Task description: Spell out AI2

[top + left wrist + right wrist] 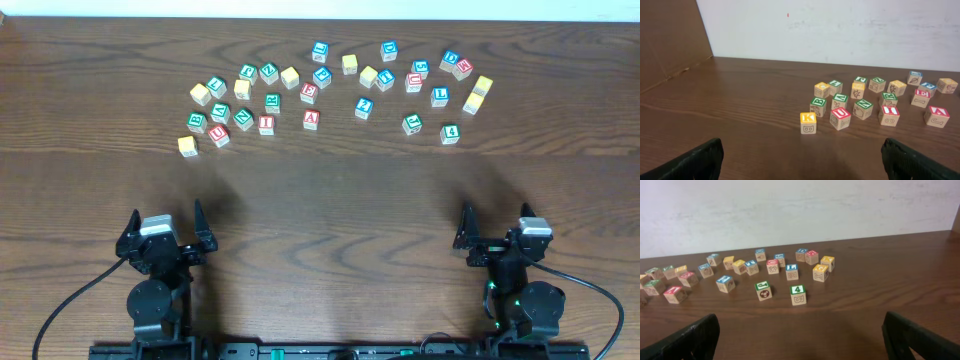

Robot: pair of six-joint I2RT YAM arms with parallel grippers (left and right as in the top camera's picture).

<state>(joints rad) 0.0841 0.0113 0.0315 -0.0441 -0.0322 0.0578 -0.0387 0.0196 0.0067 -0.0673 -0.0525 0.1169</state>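
— What are the arms doing here, at the near edge?

— Both are resting low. The left fingers (pixel 695 160) and the right fingers (pixel 690 337) are standing wide apart and gripping nothing. I think they are waiting for the first pick.

— And the letters?

— The blocks (pixel 321 75) are lying scattered on the far part of the surface (pixel 320 220). The red A block (pixel 311 119) is sitting among them, a little left of middle, with its letter facing up. It is a cube, so there is no long axis.
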